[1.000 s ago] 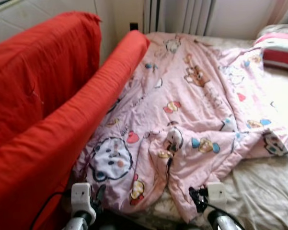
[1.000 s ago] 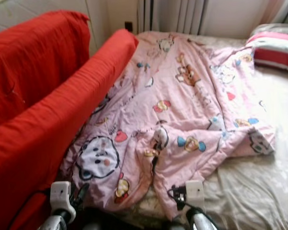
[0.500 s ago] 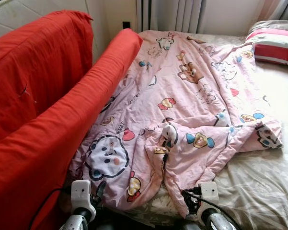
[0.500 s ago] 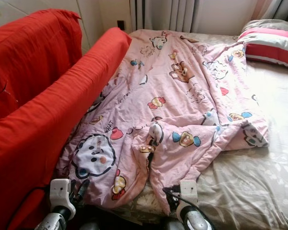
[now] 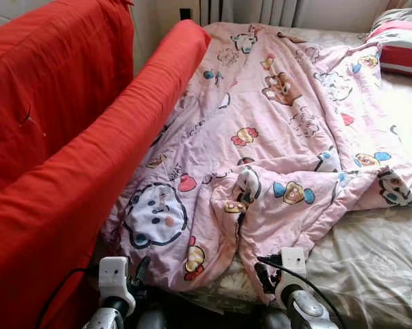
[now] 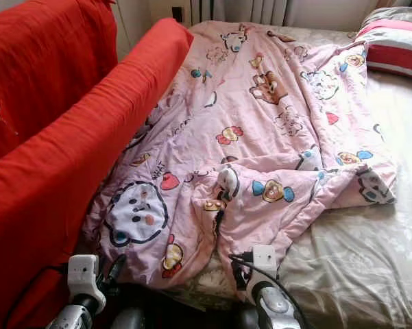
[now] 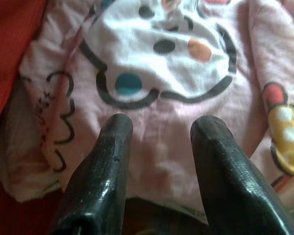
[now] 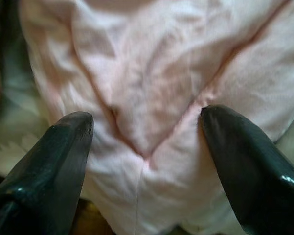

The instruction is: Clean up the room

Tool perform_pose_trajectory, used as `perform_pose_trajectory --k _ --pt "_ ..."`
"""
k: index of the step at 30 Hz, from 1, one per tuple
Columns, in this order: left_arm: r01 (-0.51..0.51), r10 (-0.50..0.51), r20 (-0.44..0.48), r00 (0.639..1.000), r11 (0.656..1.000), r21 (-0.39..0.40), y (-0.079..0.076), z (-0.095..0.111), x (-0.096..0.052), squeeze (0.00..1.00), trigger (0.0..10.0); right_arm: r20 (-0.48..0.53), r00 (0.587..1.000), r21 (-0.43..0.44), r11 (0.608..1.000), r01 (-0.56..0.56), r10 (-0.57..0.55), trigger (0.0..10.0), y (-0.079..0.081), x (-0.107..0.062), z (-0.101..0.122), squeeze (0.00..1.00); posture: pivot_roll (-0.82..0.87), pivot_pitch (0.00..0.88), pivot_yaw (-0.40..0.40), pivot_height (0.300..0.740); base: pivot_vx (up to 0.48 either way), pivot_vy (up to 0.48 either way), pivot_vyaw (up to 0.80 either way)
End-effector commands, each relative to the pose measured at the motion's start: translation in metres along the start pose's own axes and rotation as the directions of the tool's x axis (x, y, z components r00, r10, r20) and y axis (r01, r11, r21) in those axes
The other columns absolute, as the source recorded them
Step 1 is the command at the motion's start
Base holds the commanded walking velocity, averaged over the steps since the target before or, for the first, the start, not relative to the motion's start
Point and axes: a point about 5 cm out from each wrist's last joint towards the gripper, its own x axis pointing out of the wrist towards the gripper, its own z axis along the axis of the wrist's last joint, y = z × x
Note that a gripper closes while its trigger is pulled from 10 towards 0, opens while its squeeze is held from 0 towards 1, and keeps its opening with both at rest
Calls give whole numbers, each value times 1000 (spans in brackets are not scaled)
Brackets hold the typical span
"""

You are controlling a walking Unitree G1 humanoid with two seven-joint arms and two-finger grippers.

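Observation:
A rumpled pink quilt (image 5: 274, 130) with cartoon prints lies spread along the bed, its near edge bunched into folds. My left gripper (image 5: 141, 269) is low at the quilt's near left edge. In the left wrist view that gripper (image 7: 161, 125) is open, its fingertips just short of a white cartoon face (image 7: 161, 54) on the quilt. My right gripper (image 5: 266, 273) sits at the quilt's near corner. Its wrist view shows it (image 8: 147, 120) open, with pink quilted cloth (image 8: 151, 73) lying between and beyond the two black fingers.
A red-covered sofa back and arm (image 5: 62, 144) runs along the left, tight against the bed. A beige patterned sheet (image 5: 370, 267) lies bare at the right. A striped pillow (image 5: 401, 51) lies at the far right, and curtains (image 5: 274, 8) hang behind the bed.
The camera has tipped down and moved, so the whole scene sits differently. My right gripper has edged in toward the quilt's near corner. The left gripper holds about the same spot.

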Motion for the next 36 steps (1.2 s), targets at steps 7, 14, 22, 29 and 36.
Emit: perform_pose_trajectory --k 7,14,22,29,36 --pt "-5 5 -32 999 1000 -12 2 -4 -13 0 10000 -121 992 -20 999 29 -31 10000 -2 -7 -28 0 91 401 16 628 0 0 0" --pt "1 -1 -37 999 1000 -15 0 -3 -17 0 10000 -148 988 -25 999 36 -40 10000 -2 -9 -34 0 95 421 16 628 0 0 0" --pt "5 -6 -53 999 1000 -24 -3 -4 -22 0 10000 -180 980 -53 996 72 -80 0 -9 -12 -40 0 101 433 16 628 0 0 0" --pt "6 -7 -61 998 1000 -24 -3 -3 -23 0 10000 -194 978 -64 995 72 -83 0 -8 -13 -45 0 104 436 17 628 0 0 0" --pt "10 -11 -62 998 1000 -28 -5 0 -20 0 10000 -191 978 -70 995 76 -88 0 -9 -14 -46 0 103 430 15 628 0 0 0"
